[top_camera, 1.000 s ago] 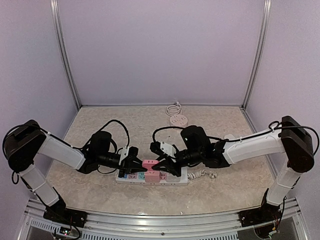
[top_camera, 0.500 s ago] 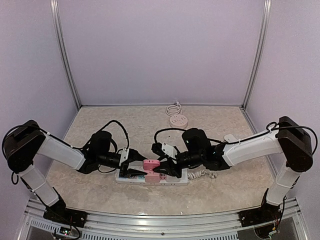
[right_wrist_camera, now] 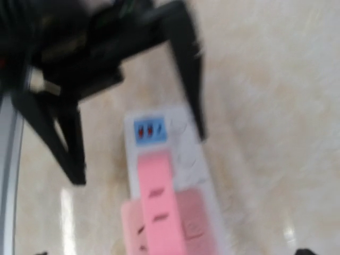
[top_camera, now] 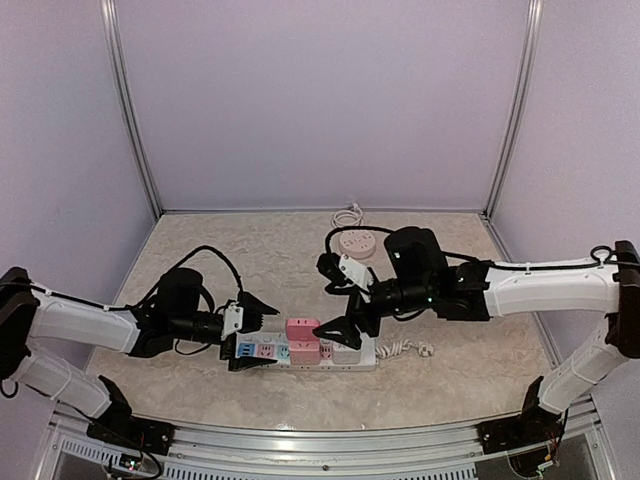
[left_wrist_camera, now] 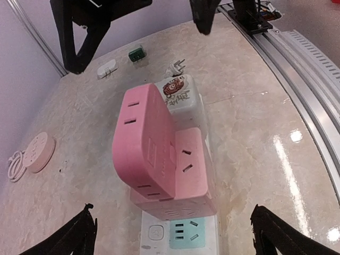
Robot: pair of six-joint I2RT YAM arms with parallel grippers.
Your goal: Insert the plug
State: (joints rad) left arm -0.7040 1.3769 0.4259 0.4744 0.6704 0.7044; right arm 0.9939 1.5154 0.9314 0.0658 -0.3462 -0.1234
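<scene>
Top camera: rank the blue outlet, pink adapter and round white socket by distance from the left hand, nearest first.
1. Blue outlet, strip's left end, right at the left hand.
2. Pink adapter, mid-strip, to its right.
3. Round white socket, at the table's back edge.

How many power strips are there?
2. The long white power strip lies up front, in the middle; the round power strip sits by the back wall. None seems hidden.

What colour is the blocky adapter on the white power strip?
The blocky plastic adapter is pink; clearest in left wrist view.
</scene>
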